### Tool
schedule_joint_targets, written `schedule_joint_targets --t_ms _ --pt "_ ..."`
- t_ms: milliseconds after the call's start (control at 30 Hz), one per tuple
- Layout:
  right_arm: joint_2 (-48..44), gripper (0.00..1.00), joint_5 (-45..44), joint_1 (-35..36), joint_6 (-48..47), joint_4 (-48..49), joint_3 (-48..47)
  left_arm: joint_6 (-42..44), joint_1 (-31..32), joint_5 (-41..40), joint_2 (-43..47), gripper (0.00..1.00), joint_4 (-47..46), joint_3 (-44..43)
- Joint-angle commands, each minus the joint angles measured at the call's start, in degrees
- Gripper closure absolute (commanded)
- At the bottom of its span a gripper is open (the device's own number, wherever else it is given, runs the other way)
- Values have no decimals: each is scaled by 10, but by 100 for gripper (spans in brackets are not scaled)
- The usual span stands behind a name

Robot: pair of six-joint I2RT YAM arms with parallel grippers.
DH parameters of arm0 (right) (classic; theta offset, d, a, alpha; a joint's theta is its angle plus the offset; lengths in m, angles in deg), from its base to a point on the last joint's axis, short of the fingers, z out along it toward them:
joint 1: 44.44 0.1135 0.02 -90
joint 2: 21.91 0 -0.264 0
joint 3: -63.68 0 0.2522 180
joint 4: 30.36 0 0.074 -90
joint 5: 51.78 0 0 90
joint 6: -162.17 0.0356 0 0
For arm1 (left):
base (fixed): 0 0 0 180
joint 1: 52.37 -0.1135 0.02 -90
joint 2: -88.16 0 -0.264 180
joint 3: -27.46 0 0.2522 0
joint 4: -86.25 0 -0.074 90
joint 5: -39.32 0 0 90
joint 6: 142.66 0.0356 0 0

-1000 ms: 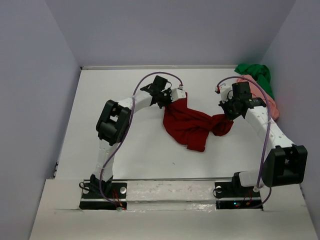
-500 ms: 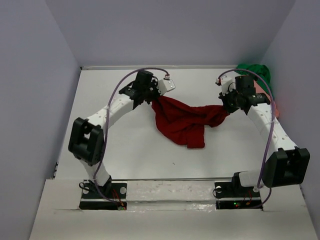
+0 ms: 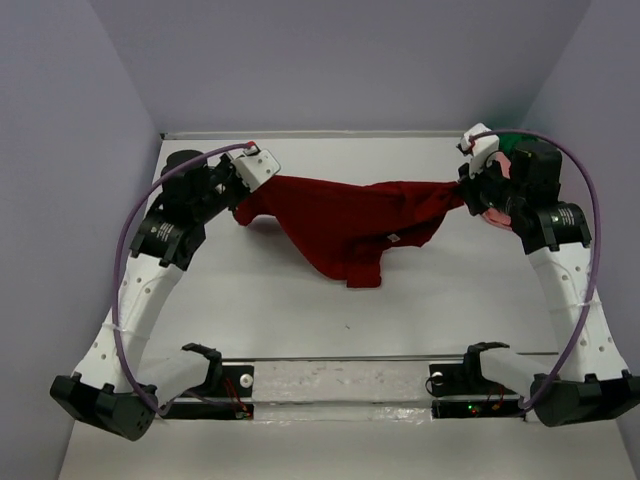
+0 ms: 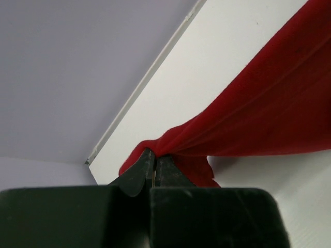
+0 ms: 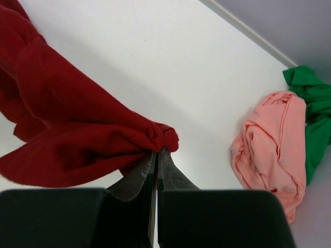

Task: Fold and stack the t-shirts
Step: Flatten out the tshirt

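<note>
The dark red t-shirt (image 3: 345,215) hangs stretched in the air between my two grippers, its lower part drooping towards the table. My left gripper (image 3: 243,200) is shut on its left end; the left wrist view shows the pinch (image 4: 154,154) on the red cloth (image 4: 248,119). My right gripper (image 3: 464,192) is shut on its right end, also shown in the right wrist view (image 5: 156,152). The salmon pink t-shirt (image 5: 271,144) and the bright green t-shirt (image 5: 315,111) lie crumpled at the back right, mostly hidden behind my right arm in the top view.
White table (image 3: 300,310) with grey walls on three sides. The back edge of the table (image 4: 150,77) meets the wall close behind my left gripper. Both arm bases stand on the near rail (image 3: 340,385).
Both grippers have moved apart and upward, pulling the red t-shirt from a bunched heap into a wide stretched span. The left arm swung far left, the right arm moved mostly up.
</note>
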Motion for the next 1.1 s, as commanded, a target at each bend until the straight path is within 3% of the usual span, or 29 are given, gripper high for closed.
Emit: schedule_joint_targets --t_ms 0,333,533,700,733,800,867,1033,1067 --pt "-33 100 59 -4 7 -12 -41 4 -14 26 43 100 10 21" --pt "-27 100 63 -4 4 -47 -98 -26 -51 90 72 100 -2 34" --pt "20 100 48 -4 -5 -15 -59 -29 -52 100 62 100 -24 84" --pt "33 100 41 -4 -11 -5 -35 -13 -52 173 71 100 -11 146" --pt "33 100 41 -4 -10 -5 -26 -7 -52 184 72 100 6 150" --pt "31 100 36 -4 -9 -6 -18 14 -51 233 65 83 40 154" --pt "28 100 32 -4 -9 -8 -10 54 -41 270 51 76 107 147" --pt "21 100 25 -4 -5 -14 -5 125 8 312 20 83 255 136" --pt "21 100 23 -4 -5 -15 -5 130 35 309 13 90 267 139"
